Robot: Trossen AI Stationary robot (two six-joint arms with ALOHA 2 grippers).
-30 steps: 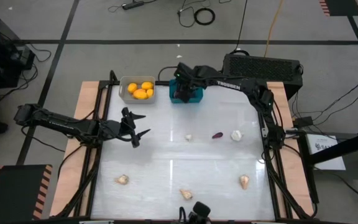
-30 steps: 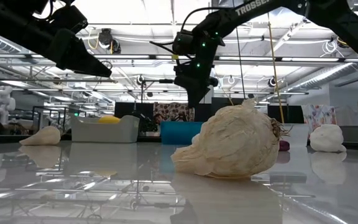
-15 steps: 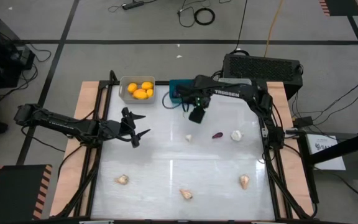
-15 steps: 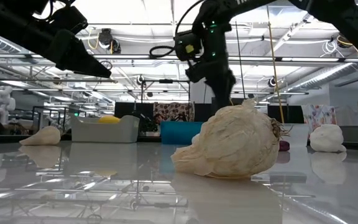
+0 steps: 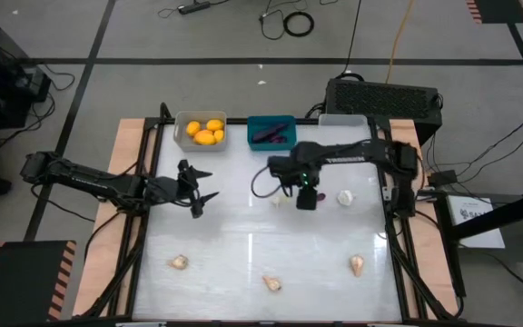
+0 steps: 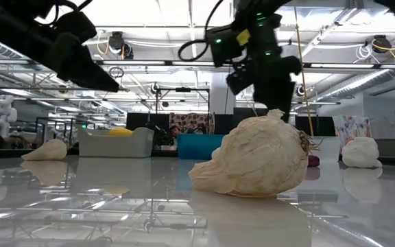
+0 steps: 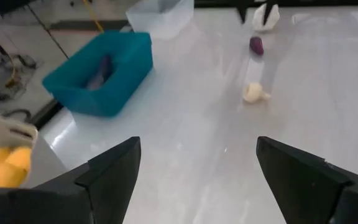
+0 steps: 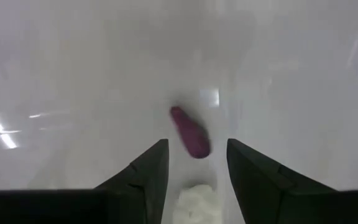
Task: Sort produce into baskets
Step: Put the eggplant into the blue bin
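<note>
- Right gripper [image 5: 306, 199]: we find it above the middle of the counter [image 5: 243, 236], fingers [image 8: 145, 171] spread and holding nothing. In its wrist view a dark purple eggplant [image 8: 189, 131] lies on the counter just ahead of the gap between the fingers, with a pale garlic bulb [image 8: 194, 202] beside it.
- Left gripper [image 5: 200, 193]: we find it over the left part of the counter, fingers [image 7: 114, 168] parted and empty, well apart from any produce.
- Grey basket [image 5: 182, 136]: at the far edge of the counter on the left; it holds several yellow-orange fruits [image 5: 205, 131].
- Teal basket [image 5: 271, 132]: just beside the grey one, toward the right; we see purple eggplant pieces [image 5: 270, 134] inside it.
- Clear white basket [image 5: 343, 121]: next to the teal one, at the far right; we cannot tell what it holds.
- Loose garlic on the counter: one large bulb [image 5: 345, 197] to the right of the right gripper, one small bulb [image 5: 275, 201] to its left, and three more along the near side, at near left [image 5: 180, 262], near middle [image 5: 271, 283] and near right [image 5: 358, 264].
- The near middle bulb [image 6: 252, 161] fills the foreground of the low view.
</note>
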